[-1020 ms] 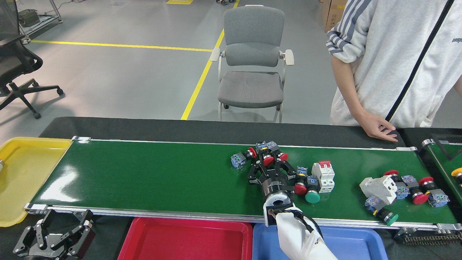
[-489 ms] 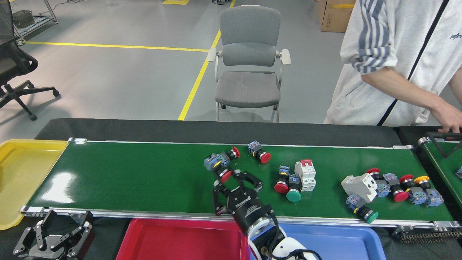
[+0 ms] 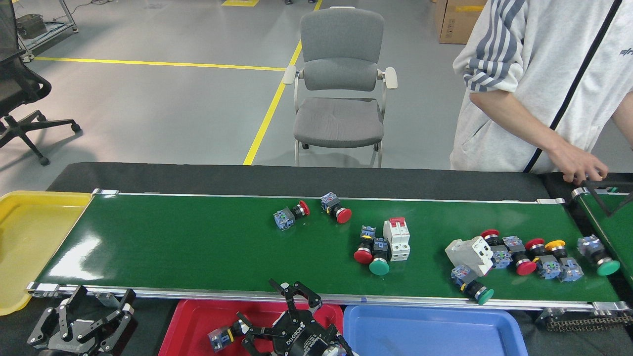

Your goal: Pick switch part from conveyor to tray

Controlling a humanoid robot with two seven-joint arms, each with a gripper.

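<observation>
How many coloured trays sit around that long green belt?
3: a yellow tray at the left end of the conveyor, a red tray below its near edge, and a blue tray right of the red. Others may lie out of view.

Conveyor [image 3: 198, 242]: glossy dark-green belt, smooth, with glare patches; silver metal side rails. Edging beyond the conveyor: matt black padding [image 3: 296, 175]. Trays beside the conveyor, red [image 3: 198, 321], blue [image 3: 435, 329] and yellow [image 3: 29, 237]: smooth, slightly shiny plastic. Switch parts [image 3: 292, 216] on the conveyor: hard glossy plastic. Chair [image 3: 341, 79] behind the conveyor: grey woven cloth.
</observation>
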